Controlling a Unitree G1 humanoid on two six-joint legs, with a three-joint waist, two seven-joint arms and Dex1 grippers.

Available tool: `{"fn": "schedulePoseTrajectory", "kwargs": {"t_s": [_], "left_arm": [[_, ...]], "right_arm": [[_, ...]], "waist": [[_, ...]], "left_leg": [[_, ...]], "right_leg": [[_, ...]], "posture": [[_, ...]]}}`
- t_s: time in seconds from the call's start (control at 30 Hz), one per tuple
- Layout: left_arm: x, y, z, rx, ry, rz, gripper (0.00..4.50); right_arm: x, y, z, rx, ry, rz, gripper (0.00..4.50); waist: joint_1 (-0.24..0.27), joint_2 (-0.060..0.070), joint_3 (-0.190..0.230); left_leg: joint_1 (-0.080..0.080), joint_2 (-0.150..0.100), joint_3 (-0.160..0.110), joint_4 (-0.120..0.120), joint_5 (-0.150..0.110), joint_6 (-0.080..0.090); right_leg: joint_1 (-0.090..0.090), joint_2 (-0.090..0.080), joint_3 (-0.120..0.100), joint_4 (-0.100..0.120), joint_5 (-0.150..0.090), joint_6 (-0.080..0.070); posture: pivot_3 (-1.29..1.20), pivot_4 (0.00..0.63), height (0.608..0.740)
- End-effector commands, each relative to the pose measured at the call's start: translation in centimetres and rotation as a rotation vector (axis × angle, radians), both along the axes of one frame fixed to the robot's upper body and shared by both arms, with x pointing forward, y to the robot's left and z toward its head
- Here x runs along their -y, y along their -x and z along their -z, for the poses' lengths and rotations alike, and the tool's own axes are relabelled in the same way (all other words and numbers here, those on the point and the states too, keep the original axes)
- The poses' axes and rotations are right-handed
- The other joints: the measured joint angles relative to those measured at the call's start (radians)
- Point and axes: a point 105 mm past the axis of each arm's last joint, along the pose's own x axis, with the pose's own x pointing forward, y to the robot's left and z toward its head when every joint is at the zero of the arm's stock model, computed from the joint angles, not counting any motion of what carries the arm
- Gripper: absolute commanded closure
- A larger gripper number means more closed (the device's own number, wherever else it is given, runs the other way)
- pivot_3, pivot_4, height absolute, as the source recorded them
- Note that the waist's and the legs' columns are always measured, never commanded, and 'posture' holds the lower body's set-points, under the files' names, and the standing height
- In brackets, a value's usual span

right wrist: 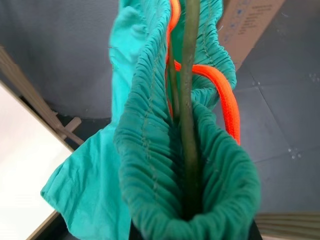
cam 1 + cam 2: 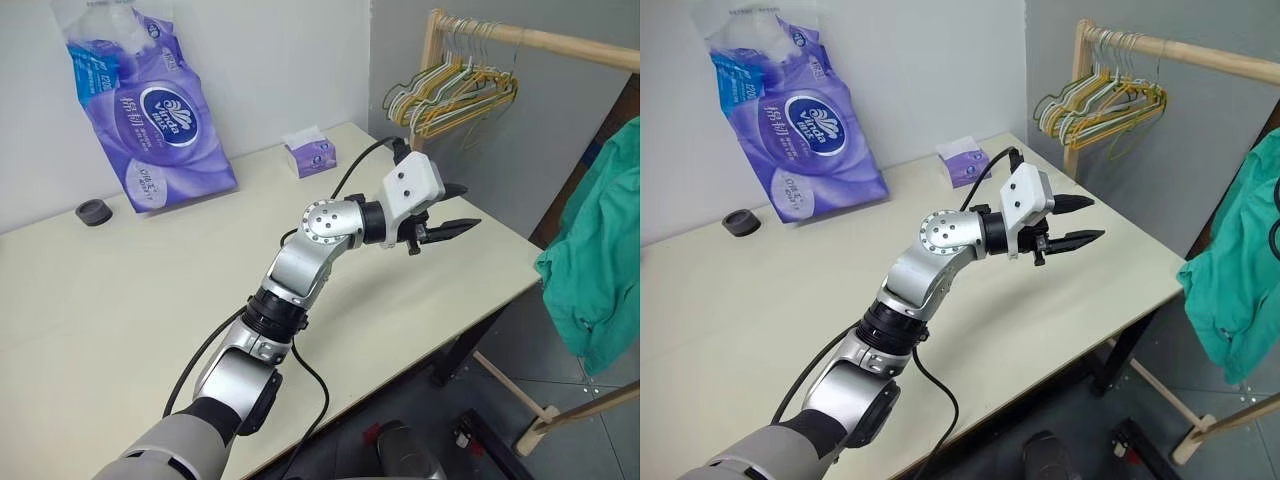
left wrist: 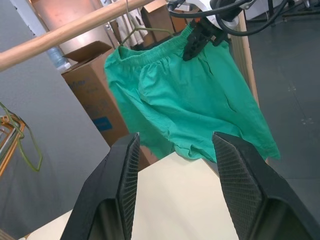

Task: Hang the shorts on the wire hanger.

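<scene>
A: Where are the teal-green fabric shorts [image 3: 185, 95] with the gathered elastic waistband now?

B: They hang in the air beyond the desk [image 2: 120, 300] edge, under the wooden rail [image 3: 65, 31]. The right tool [image 3: 196, 41] is clamped on the waistband. Close to its tips a thin olive-grey wire hanger [image 1: 189, 100] runs inside the waistband, beside the orange-pink drawstring [image 1: 227, 102].

A: And the left tool [image 2: 447, 212]?

B: Its two black fingers stand apart, holding nothing, and they point toward the shorts.

A: How will the cloth handle?

B: I judge it light, soft and limp; it sags from one pinch. The thick elastic band is the best place to take hold. Whether the hanger hook sits on the rail already, I cannot tell.
</scene>
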Motion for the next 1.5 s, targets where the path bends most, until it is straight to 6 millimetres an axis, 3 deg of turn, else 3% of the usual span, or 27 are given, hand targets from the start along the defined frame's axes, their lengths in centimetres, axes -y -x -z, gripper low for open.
{"fn": "schedulePoseTrajectory", "kwargs": {"t_s": [0.03,0.13,0.3,0.63,0.87,0.9,0.97,1.07,1.3,1.4,1.5], "left_arm": [[0.3,0.5,-1.1,0.038,0.021,0.012,2.07],[0.7,0.7,-1.6,0.034,0.037,0.033,2.07],[1.3,1.1,-2.6,0.014,0.068,0.075,2.07],[1.5,2.3,-5.3,-0.144,0.155,0.191,2.07],[1.5,2.9,-5.5,-0.124,0.142,0.212,2.07],[1.5,2.9,-5.6,-0.121,0.142,0.213,2.05],[1.6,2.9,-5.6,-0.117,0.142,0.214,2.05],[1.7,3.0,-5.6,-0.112,0.14,0.218,2.05],[1.7,2.9,-5.6,-0.099,0.136,0.217,2.05],[1.7,2.8,-5.5,-0.098,0.135,0.217,2.05],[1.3,2.2,-4.9,-0.092,0.125,0.176,2.05]], "right_arm": [[0.7,0.2,-1.7,0.056,-0.012,0.031,4.5],[0.2,0.5,-0.1,0.004,-0.165,0.035,4.5],[-0.7,0.7,1.7,-0.065,-0.222,0.008,4.5],[-1.4,-0.2,1.9,-0.02,-0.243,-0.004,4.5],[-1.6,-0.5,1.6,0.025,-0.258,-0.003,4.5],[-1.6,-0.5,1.4,0.037,-0.255,0.005,3.96],[-1.6,-0.5,1.0,0.064,-0.252,0.017,3.5],[-1.5,-0.2,0.4,0.101,-0.256,0.046,2.46],[-2.5,0.6,-3.5,0.284,-0.135,0.102,0.02],[-3.4,0.6,-4.7,0.353,-0.048,0.085,0.02],[-4.6,0.6,-7.4,0.498,0.178,0.018,0.02]], "waist": [[-0.001,0.0,0.001],[-0.002,0.0,0.004],[-0.001,-0.001,0.005],[-0.001,-0.002,0.006],[0.0,-0.002,0.005],[0.0,-0.001,0.005],[0.001,0.0,0.004],[0.002,0.002,0.003],[0.004,0.007,0.0],[0.005,0.009,-0.001],[0.007,0.011,-0.003]], "left_leg": [[0.0,0.0,0.0,0.0,0.0,0.0],[0.0,0.0,0.001,0.0,0.0,0.0],[0.0,0.0,0.001,0.0,0.0,0.0],[0.0,0.0,-0.001,0.0,0.0,-0.001],[0.0,0.0,-0.001,0.0,0.002,-0.003],[0.0,0.0,-0.001,0.0,0.002,-0.003],[0.0,0.0,-0.001,0.0,0.002,-0.004],[0.0,0.0,-0.001,0.001,0.002,-0.004],[-0.001,0.0,-0.001,0.001,0.002,-0.004],[0.0,0.0,-0.001,0.001,0.002,-0.004],[0.0,0.0,-0.001,0.001,0.002,-0.004]], "right_leg": [[0.0,0.0,0.0,0.0,0.0,0.0],[0.0,0.0,0.0,0.0,0.0,0.0],[0.001,0.0,0.0,0.0,0.0,0.0],[0.001,0.0,-0.001,0.0,0.0,0.001],[0.001,0.0,-0.001,0.0,0.0,0.001],[0.001,0.0,-0.001,0.0,0.0,0.001],[0.001,0.0,-0.001,0.0,0.0,0.001],[0.001,0.0,-0.001,0.0,0.0,0.001],[0.001,0.0,0.0,0.0,0.0,0.001],[0.001,0.0,0.0,0.0,0.0,0.001],[0.0,0.0,0.0,0.001,0.0,0.001]], "posture": [[-0.39,0.089,0.74],[-0.39,0.09,0.74],[-0.39,0.087,0.74],[-0.37,0.067,0.74],[-0.36,0.055,0.74],[-0.36,0.051,0.74],[-0.37,0.043,0.74],[-0.37,0.037,0.74],[-0.37,0.017,0.74],[-0.37,0.012,0.74],[-0.37,0.009,0.74]]}}
